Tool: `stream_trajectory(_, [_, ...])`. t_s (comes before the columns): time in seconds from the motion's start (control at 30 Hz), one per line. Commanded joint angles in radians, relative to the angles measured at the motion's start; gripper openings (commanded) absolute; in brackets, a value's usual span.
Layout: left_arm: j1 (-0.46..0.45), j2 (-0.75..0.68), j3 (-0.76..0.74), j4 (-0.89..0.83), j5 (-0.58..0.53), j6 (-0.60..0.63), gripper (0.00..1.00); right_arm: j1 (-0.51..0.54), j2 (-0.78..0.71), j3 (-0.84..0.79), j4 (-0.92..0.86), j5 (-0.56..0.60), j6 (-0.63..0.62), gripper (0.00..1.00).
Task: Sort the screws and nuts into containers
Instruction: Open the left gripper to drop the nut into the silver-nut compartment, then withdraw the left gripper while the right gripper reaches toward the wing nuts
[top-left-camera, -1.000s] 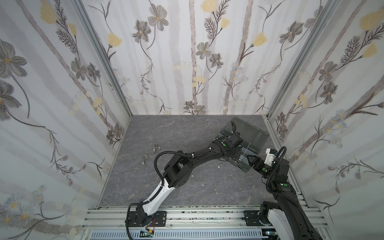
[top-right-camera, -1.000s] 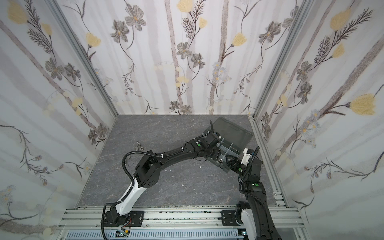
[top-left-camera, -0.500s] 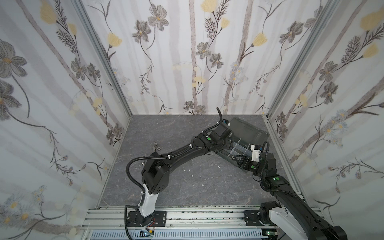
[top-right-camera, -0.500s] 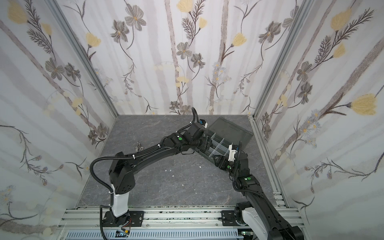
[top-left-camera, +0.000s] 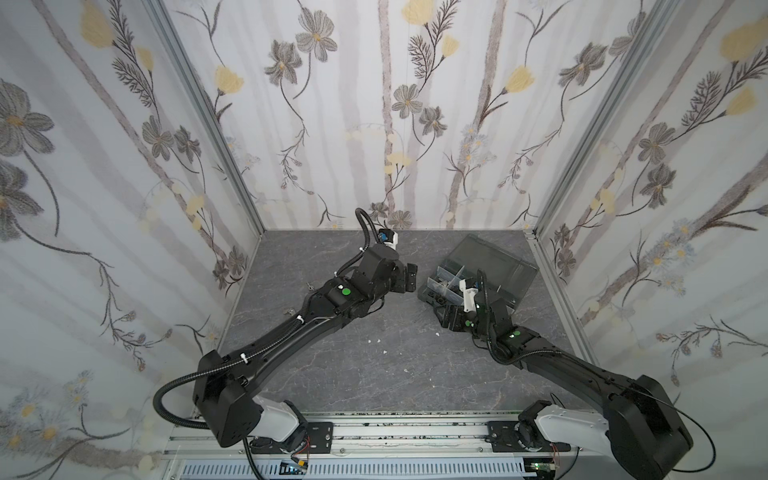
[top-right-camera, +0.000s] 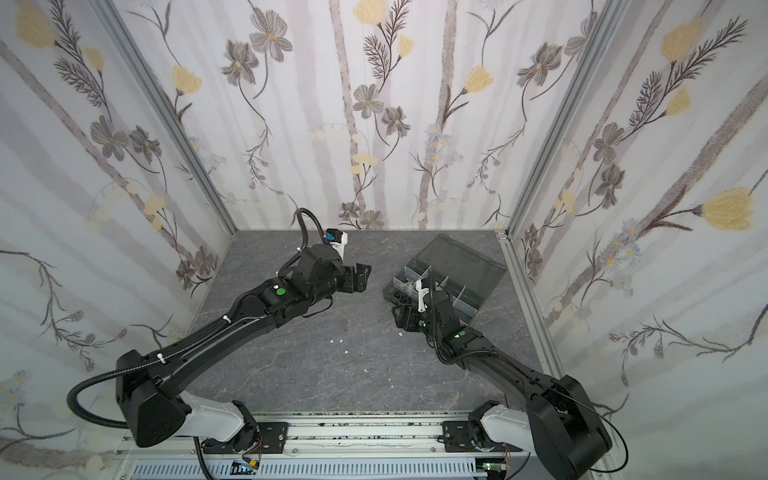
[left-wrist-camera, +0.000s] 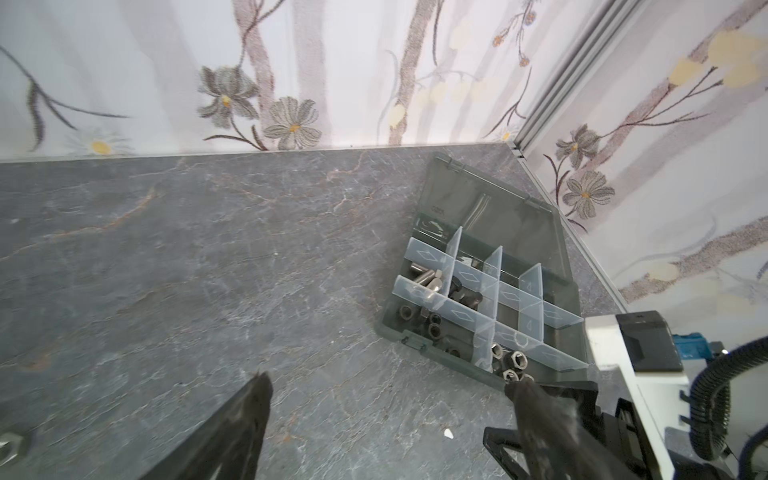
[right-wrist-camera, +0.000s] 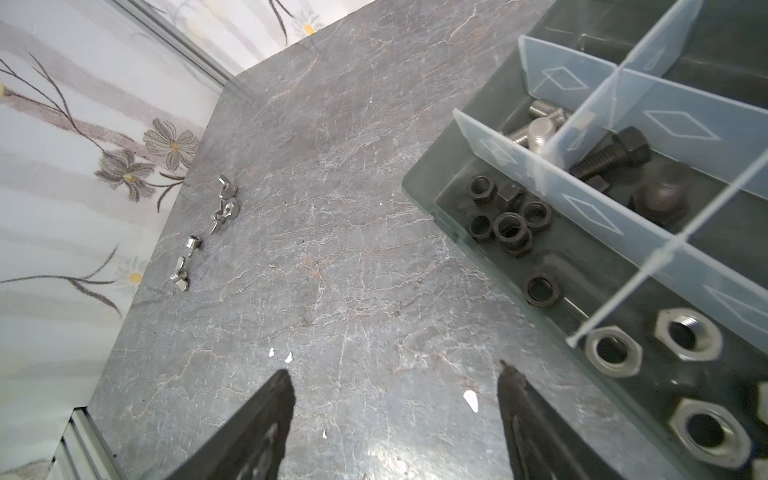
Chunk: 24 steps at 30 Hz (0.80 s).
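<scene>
The grey organizer box (top-left-camera: 446, 279) (top-right-camera: 409, 277) lies at the back right with its smoky lid (top-left-camera: 492, 262) open flat. The left wrist view shows its containers (left-wrist-camera: 388, 328) with silver screws (left-wrist-camera: 424, 276), black screws (left-wrist-camera: 465, 293), black nuts (left-wrist-camera: 428, 320) and silver nuts (left-wrist-camera: 513, 361) in separate compartments. The right wrist view shows the black nuts (right-wrist-camera: 507, 224), silver nuts (right-wrist-camera: 648, 345), silver screws (right-wrist-camera: 540, 129) and a black screw (right-wrist-camera: 611, 153). My left gripper (top-left-camera: 409, 276) (left-wrist-camera: 386, 380) hangs open and empty just left of the box. My right gripper (top-left-camera: 446, 320) (right-wrist-camera: 395, 372) is open and empty over bare table at the box's near corner.
Several small loose silver pieces, some wing-shaped (right-wrist-camera: 224, 199) (right-wrist-camera: 180, 276), lie near the left wall; in a top view they show beside the left arm (top-left-camera: 309, 286). Tiny white specks (top-left-camera: 374, 340) (right-wrist-camera: 470, 400) dot the grey marbled table. Floral walls close three sides.
The left gripper drew back leftward off the box and opened wide. The right gripper swung from the box's right side leftward to its near corner, jaws unchanged.
</scene>
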Motion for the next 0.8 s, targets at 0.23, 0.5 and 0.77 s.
stream_trajectory(0.23, [0.081, -0.274, -0.171, 0.029, -0.034, -0.009, 0.97, 0.127, 0.291, 0.255, 0.053, 0.064, -0.007, 0.78])
stream_trajectory(0.5, [0.104, -0.419, -0.241, 0.011, -0.045, 0.008, 0.99, 0.203, 0.527, 0.470, 0.014, 0.091, -0.018, 0.78])
stream_trajectory(0.77, [0.104, -0.537, -0.270, 0.000, -0.014, 0.000, 1.00, 0.265, 0.725, 0.705, -0.052, 0.103, -0.026, 0.77])
